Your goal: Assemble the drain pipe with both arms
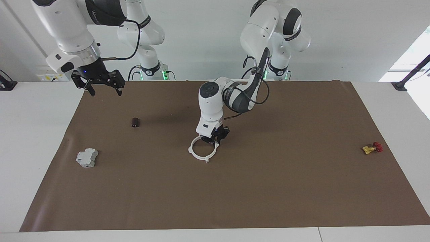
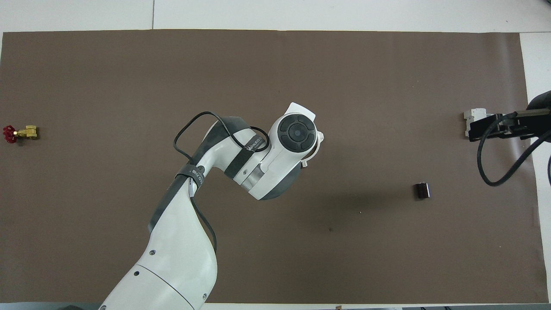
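Right gripper [image 1: 102, 88] hangs raised over the brown mat, about midway in depth, at the right arm's end of the counter [image 1: 37, 134]; jaws spread wide, holding nothing; this arm waits. Small dark cylinder [image 1: 135, 122] lies nearer the robots. Mid-mat, left gripper [image 1: 215, 140] is down on the drain pipe [image 1: 202, 151], a joined white ring lying flat; jaws closed on the ring's rim at its robot-ward arc, the rest of the ring extending away from them. Red-and-yellow valve [image 1: 372, 148] and grey block [image 1: 86, 158] sit at about the ring's depth, at opposite ends.
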You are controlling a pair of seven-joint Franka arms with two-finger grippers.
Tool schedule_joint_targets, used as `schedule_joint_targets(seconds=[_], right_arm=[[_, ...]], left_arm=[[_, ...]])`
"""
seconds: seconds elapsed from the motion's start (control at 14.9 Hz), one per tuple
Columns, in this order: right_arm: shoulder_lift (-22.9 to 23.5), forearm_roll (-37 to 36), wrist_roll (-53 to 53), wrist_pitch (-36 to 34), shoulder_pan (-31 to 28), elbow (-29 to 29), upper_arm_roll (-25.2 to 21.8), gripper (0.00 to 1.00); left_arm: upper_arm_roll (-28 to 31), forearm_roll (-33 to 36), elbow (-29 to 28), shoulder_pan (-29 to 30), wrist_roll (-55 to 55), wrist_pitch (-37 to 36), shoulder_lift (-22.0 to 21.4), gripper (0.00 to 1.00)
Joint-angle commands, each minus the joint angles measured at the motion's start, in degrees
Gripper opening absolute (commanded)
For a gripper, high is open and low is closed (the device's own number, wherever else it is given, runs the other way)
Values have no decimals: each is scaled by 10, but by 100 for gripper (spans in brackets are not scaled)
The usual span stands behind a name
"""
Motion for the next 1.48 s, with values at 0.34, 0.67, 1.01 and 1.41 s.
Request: schedule_joint_targets(seconds=[0.34, 0.67, 1.01, 1.41], right_arm=[[0, -2, -11, 6, -7, 1, 5, 100], [-1, -3, -12, 6, -7, 1, 5, 100], [-1, -4, -12, 6, -7, 1, 5, 100], [0, -5, -12, 6, -7, 2, 5, 100]], left_arm=[[8, 5, -28, -9, -11, 26, -12, 0], [8, 4, -27, -7, -11, 33, -12, 37], [9, 4, -27, -6, -10, 33, -17, 80], [9, 5, -97, 37, 20, 33, -95, 100]])
